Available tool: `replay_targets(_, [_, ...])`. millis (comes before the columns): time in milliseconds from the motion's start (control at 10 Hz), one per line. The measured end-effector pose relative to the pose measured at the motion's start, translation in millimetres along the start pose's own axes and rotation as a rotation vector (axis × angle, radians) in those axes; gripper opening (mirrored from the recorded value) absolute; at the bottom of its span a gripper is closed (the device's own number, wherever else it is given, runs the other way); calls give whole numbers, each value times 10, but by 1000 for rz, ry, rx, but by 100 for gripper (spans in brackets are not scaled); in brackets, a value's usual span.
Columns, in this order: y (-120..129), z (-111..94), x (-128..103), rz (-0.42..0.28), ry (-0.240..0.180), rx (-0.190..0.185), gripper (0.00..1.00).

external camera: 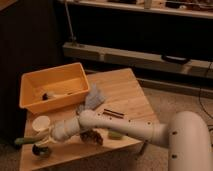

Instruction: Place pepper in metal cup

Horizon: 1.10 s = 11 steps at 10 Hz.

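The pepper (pixel 23 141) is a slim dark-green piece sticking out to the left past the table's front-left corner. My gripper (pixel 42 139) is at the end of the white arm and is shut on the pepper's right end. The metal cup (pixel 41 150) is small, dark and round. It stands on the table just below the gripper. The pepper lies level, above and a little left of the cup.
A cream cup (pixel 41 123) stands just behind the gripper. A yellow bin (pixel 31 84) with small items sits at the back left. A grey cloth (pixel 93 97), a dark stick (pixel 114 114), a brown item (pixel 93 137) and a pale green piece (pixel 116 135) lie on the wooden table (pixel 127 92).
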Motion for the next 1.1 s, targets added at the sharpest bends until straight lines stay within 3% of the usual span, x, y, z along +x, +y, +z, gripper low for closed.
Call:
replay_targets(600, [-9,-9,27,0,2,-3,63])
replay_targets(700, [-13,-13,46,0,5,-4,68])
replay_targets(900, [-14,-20,78,-3,6,-6,68])
replay_targets(1100, [-29,-54,114,4,-23,-2,68])
